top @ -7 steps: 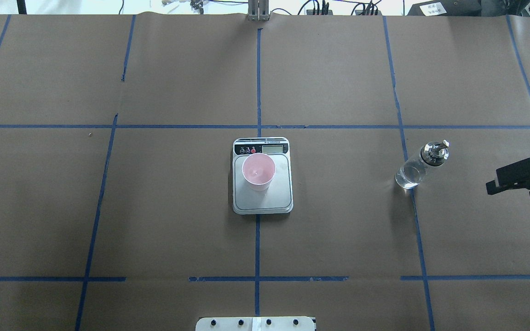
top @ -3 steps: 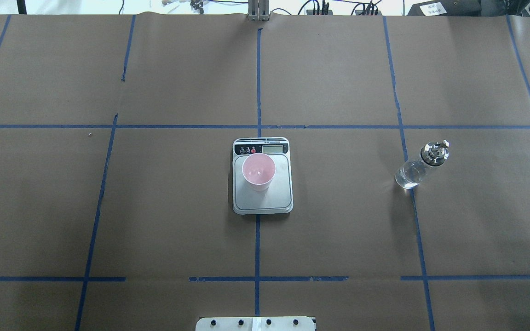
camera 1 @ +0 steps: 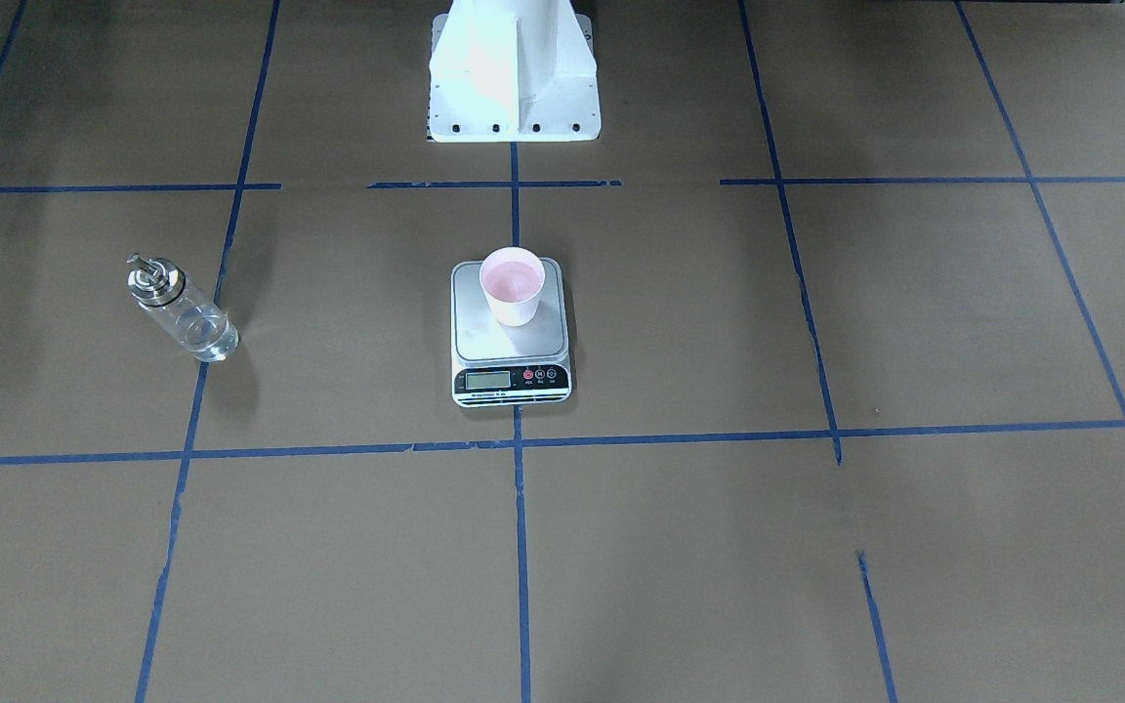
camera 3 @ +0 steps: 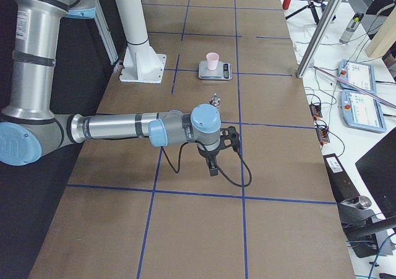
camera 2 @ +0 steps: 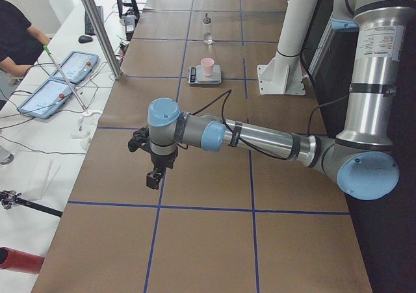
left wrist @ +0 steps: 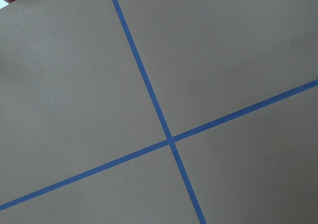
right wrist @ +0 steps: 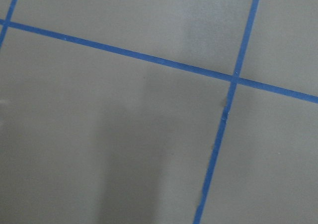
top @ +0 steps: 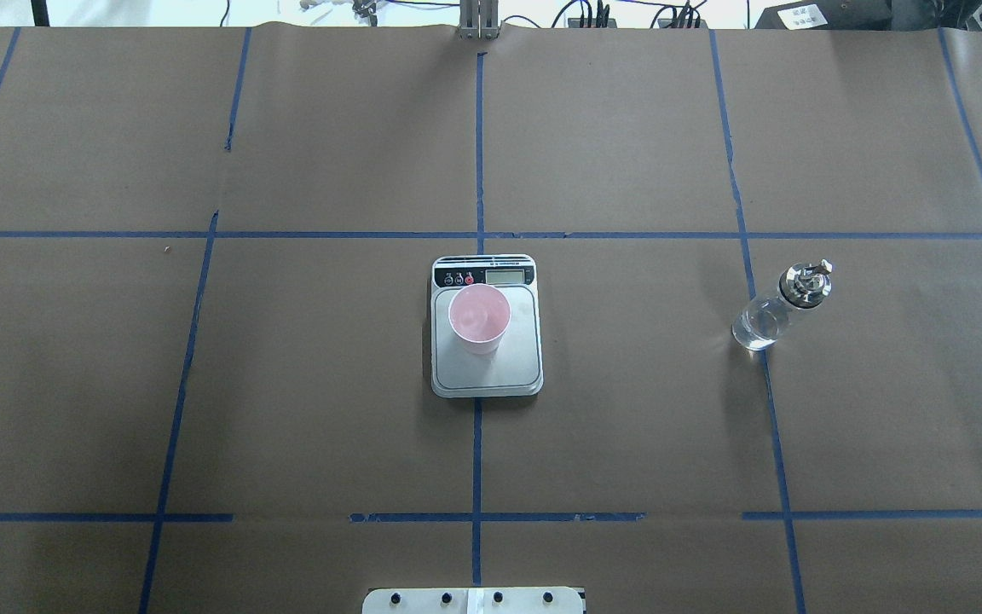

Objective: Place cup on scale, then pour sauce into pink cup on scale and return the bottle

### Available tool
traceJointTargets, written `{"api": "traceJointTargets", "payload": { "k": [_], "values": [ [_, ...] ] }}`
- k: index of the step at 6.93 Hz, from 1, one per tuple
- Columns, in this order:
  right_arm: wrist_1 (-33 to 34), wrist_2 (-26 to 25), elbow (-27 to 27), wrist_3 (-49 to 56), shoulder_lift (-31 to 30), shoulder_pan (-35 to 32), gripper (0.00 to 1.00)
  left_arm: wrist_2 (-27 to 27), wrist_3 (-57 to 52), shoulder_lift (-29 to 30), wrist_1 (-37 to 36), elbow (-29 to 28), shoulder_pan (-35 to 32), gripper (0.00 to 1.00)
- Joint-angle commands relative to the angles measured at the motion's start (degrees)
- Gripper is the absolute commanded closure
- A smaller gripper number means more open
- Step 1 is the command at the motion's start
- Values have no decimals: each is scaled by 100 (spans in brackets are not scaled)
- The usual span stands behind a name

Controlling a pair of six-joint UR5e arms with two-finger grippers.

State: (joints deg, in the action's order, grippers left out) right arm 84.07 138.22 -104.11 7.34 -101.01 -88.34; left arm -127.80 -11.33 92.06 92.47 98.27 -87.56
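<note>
The pale pink cup [top: 479, 317] stands upright on the steel platform of the scale [top: 516, 367] at the table's middle, also in the front view [camera 1: 512, 283]. The clear glass bottle [top: 776, 309] with a silver cap stands upright to the right on the brown paper, apart from the scale; it shows in the front view [camera 1: 182, 312]. Neither gripper shows in the overhead or front views. The left gripper [camera 2: 154, 178] hangs over the table's left end and the right gripper [camera 3: 212, 167] over the right end, both far from the task's things. I cannot tell if they are open.
The robot's white base [camera 1: 514, 68] stands behind the scale. Blue tape lines grid the brown paper. Tablets [camera 2: 58, 78] and cables lie on a white side table beyond a metal post [camera 2: 97, 26]. A person [camera 2: 16, 33] sits there.
The right gripper, at the overhead view's right edge a second ago, has moved out of that view to the right. The cup, scale and bottle have not moved.
</note>
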Motion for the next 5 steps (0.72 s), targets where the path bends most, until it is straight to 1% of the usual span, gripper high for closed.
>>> {"api": "traceJointTargets", "payload": {
  "k": [1,2,3,4,5],
  "values": [
    [48,-49,321,312,-15,-209,0,-34,-436,-274,-350,-96,-215,0],
    [4,-467,313,364,-24,-210,0,-121,-1136,-441,-605,-184,-365,0],
    [-13,-567,217,269,28,-210,0,-557,-1456,-730,-616,-237,-462,0],
    [-22,-585,216,276,-50,-210,0,-788,-1459,-829,-529,-351,-472,0],
    [21,-568,259,215,-42,-227,0,-764,-1416,-812,-529,-369,-472,0]
  ]
}}
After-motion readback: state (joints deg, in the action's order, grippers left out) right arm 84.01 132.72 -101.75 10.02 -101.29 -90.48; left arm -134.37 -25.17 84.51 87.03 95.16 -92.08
